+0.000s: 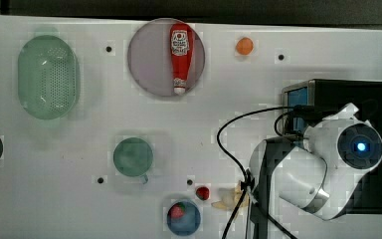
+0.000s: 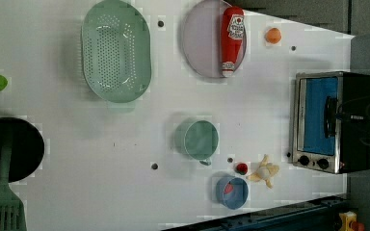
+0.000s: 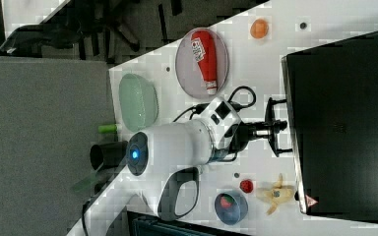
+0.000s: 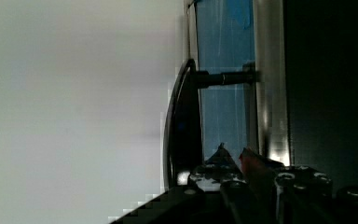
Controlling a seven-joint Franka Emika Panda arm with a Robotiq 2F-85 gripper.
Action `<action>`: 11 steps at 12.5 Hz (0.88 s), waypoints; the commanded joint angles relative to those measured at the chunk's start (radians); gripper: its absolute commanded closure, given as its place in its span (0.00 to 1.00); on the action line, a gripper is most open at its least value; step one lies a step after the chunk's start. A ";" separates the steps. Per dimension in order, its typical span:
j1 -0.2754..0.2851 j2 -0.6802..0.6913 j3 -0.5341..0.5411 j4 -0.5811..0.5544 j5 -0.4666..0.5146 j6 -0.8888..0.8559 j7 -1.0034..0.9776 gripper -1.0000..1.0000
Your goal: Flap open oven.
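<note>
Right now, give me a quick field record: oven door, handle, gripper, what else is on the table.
oven: at the left view's right edge of the white table, door shut
handle: dark bar across blue glass door
gripper: at the handle, jaws narrow; grip not confirmable
ketchup bottle: lying on grey plate
green colander: at the top view's left
green cup: mid-table
blue bowl: holds a strawberry
</note>
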 commanded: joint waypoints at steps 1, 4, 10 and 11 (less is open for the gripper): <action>0.013 0.014 0.009 -0.027 -0.002 0.035 -0.052 0.83; 0.048 0.030 0.022 -0.030 -0.090 0.034 0.020 0.83; 0.131 0.109 0.092 -0.041 -0.411 0.023 0.440 0.83; 0.148 0.127 0.102 -0.041 -0.461 0.011 0.508 0.83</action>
